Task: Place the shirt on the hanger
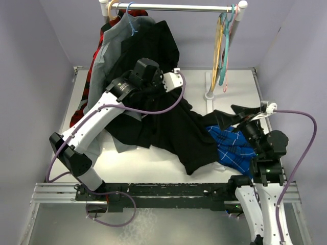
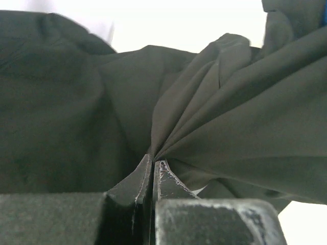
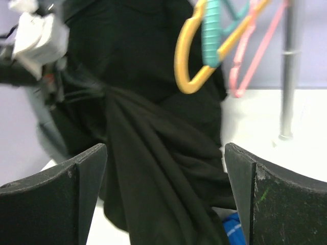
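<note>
While left gripper (image 2: pixel 153 162) pinches the shirt (image 2: pixel 245 117), right gripper (image 3: pixel 164 149), spread, faces the hanger (image 3: pixel 179 61)

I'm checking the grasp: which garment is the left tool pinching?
The black shirt, bunched in the shut left tool; the grey shirt hangs at the back, and the blue-checked shirt lies on the right.

I work in a lab booth: plain lilac walls (image 1: pixel 30 61) box in my white desk (image 1: pixel 150 166), an aluminium mounting rail (image 1: pixel 51 193) along its near edge.
</note>
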